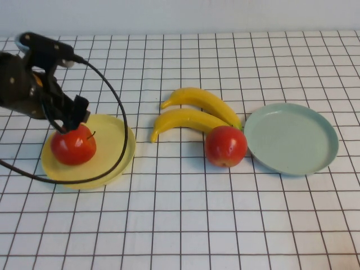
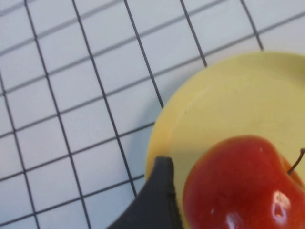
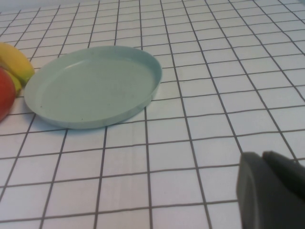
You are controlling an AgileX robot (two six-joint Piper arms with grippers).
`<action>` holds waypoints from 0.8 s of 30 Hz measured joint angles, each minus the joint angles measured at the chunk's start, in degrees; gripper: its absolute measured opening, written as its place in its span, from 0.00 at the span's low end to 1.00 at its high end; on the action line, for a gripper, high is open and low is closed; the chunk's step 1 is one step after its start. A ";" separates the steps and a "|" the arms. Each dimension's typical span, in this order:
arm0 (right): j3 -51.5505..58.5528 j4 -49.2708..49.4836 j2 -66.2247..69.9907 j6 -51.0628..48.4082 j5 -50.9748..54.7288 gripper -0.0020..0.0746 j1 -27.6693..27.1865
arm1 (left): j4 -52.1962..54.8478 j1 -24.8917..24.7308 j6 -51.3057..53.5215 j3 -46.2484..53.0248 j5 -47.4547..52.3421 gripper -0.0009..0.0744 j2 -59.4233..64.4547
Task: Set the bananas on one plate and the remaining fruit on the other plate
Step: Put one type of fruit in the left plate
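One red apple point(image 1: 73, 145) rests on the pale yellow plate point(image 1: 112, 140) at the left. My left gripper point(image 1: 70, 125) hangs over it, open. In the left wrist view one dark finger point(image 2: 159, 191) stands beside that apple point(image 2: 238, 186), with a strip of yellow plate point(image 2: 238, 95) showing between them. Two yellow bananas point(image 1: 202, 104) point(image 1: 185, 121) lie side by side mid-table. The second apple point(image 1: 225, 146) sits on the cloth just in front of them, next to the bare blue-green plate point(image 1: 292, 140). My right gripper point(image 3: 262, 155) is shut, low over the cloth near that plate point(image 3: 95, 86), and holds nothing.
A black cable point(image 1: 121, 129) loops from the left arm over the yellow plate's right rim. The white checked cloth point(image 1: 180, 225) covers the whole table. The right arm is outside the high view.
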 joint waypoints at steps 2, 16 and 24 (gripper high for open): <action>0.00 0.00 0.00 0.00 0.00 0.01 0.00 | -1.15 0.00 0.54 -2.17 1.83 0.90 -2.47; 0.00 0.00 0.00 0.00 0.00 0.01 0.00 | -18.59 -19.67 16.34 -5.55 1.72 0.90 -0.91; 0.00 0.00 0.00 0.00 0.00 0.01 0.00 | -19.95 -27.05 19.42 -8.74 -5.27 0.90 9.34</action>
